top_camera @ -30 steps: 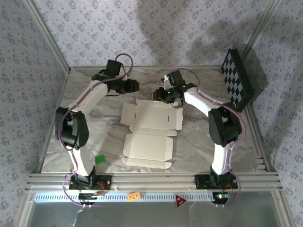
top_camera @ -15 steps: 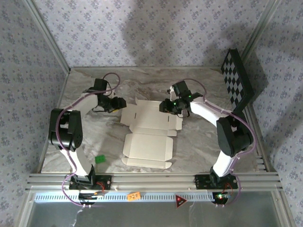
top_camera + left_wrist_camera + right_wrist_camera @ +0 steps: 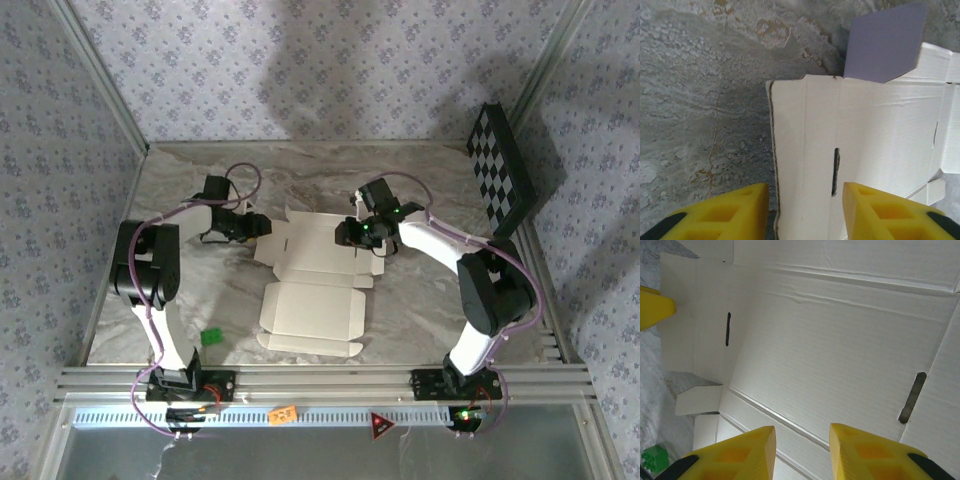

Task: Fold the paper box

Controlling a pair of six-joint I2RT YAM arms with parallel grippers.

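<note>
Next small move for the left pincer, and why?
Probably lower the left pincer and close on the left flap of the paper box: its open fingers straddle that flap's edge, the sheet lies mostly flat, and the right pincer hangs open over the middle panel.

You get soft, even light from above; broad dim shadows on back wall (image 3: 300, 70); paper box (image 3: 840, 330) bright, sharp in wrist views.
</note>
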